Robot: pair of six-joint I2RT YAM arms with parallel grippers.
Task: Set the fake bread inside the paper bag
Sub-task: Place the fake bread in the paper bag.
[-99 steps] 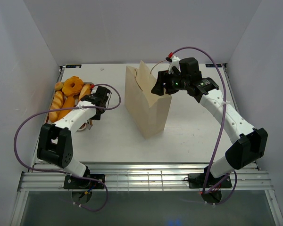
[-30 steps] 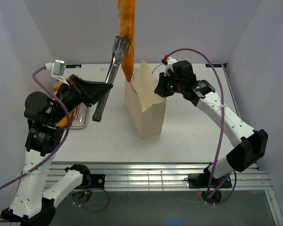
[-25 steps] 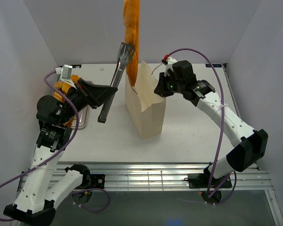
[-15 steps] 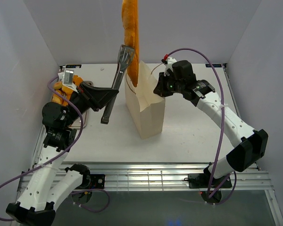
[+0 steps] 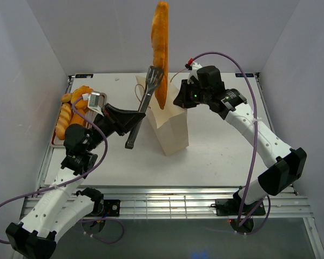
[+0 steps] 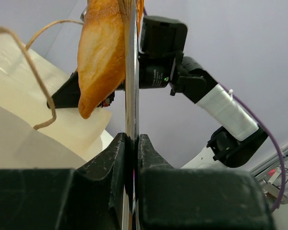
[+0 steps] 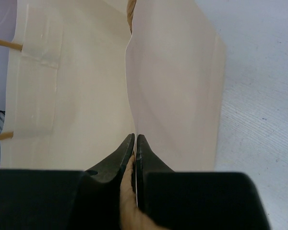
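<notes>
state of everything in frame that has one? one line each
long loaf: upright, clamped in the tongs, lower tip over the paper bag mouth
tongs: closed on the long loaf
left fingers: shut on the tongs
paper bag: standing, mouth open
right fingers: shut on the paper bag rim
other breads: piled at far left, untouched

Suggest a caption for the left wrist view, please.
Left fingers clamp the tongs, holding a long loaf above the paper bag.
</notes>
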